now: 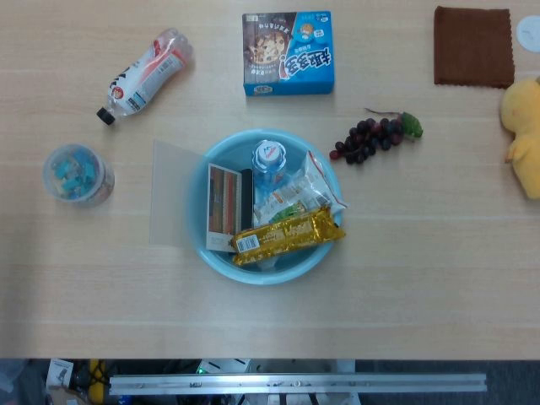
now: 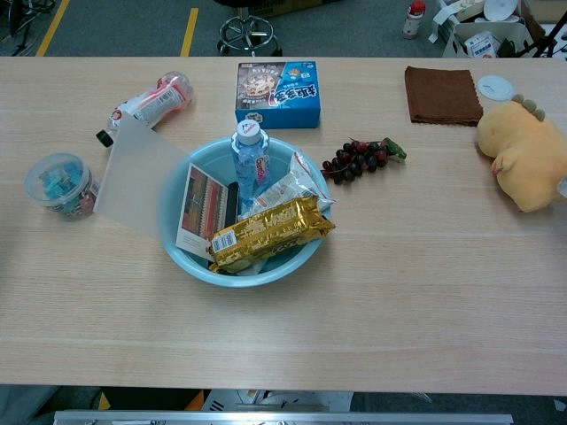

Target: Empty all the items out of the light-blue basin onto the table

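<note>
Starting with neither hand in view, so finger state can't be told: light-blue basin point(image 1: 215, 257) sits mid-table point(image 1: 405, 287), full; best lift top-lying gold snack pack point(image 1: 288, 235) first, then upright bottle point(image 1: 268, 158).

Bright, even overhead light — soft shadows, both views sharp, slight glare.

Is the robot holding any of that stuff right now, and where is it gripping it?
Nothing is held. Neither hand shows in either view, and the items still lie in the light-blue basin.
</note>
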